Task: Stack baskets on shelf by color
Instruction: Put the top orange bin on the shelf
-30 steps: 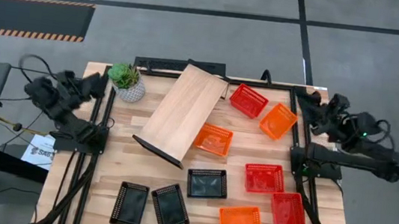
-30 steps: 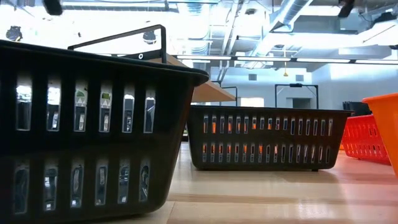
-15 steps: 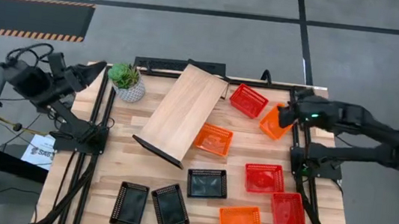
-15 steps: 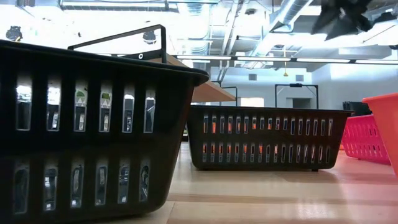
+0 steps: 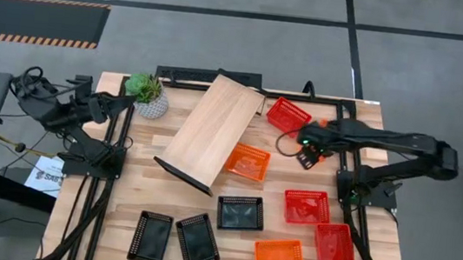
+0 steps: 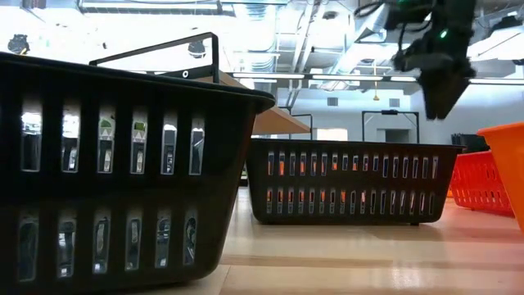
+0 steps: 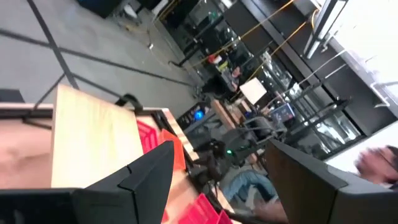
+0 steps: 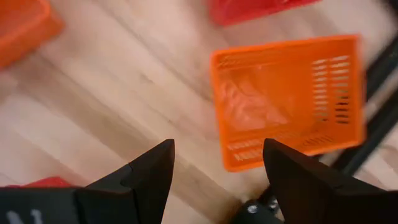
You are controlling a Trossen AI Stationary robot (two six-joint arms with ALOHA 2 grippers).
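Nine mesh baskets lie on the slatted table. The black ones (image 5: 240, 212) (image 5: 198, 241) (image 5: 150, 237) sit near the front. The red ones (image 5: 288, 116) (image 5: 307, 207) (image 5: 334, 248) are on the right. One orange basket (image 5: 248, 162) rests beside the shelf and another (image 5: 279, 259) lies at the near edge. The third orange basket (image 8: 286, 99) lies under my right gripper (image 8: 217, 180), which hovers open above it, pointing down (image 6: 436, 98). The light-wood shelf (image 5: 211, 132) lies diagonally at the far middle. My left gripper (image 5: 119, 105) waits open at the far left edge.
A small potted plant (image 5: 148, 94) stands at the far left corner, close to my left gripper. Dark frame rails (image 5: 354, 201) run along both table sides. Bare tabletop (image 5: 278, 179) shows between the shelf and the right-hand red baskets. A person shows in the room beyond (image 7: 379, 162).
My right arm has swung from the far right corner toward the table's middle and come down over the orange basket at the far right, which has not moved. My left arm has shifted a little at the far left edge.
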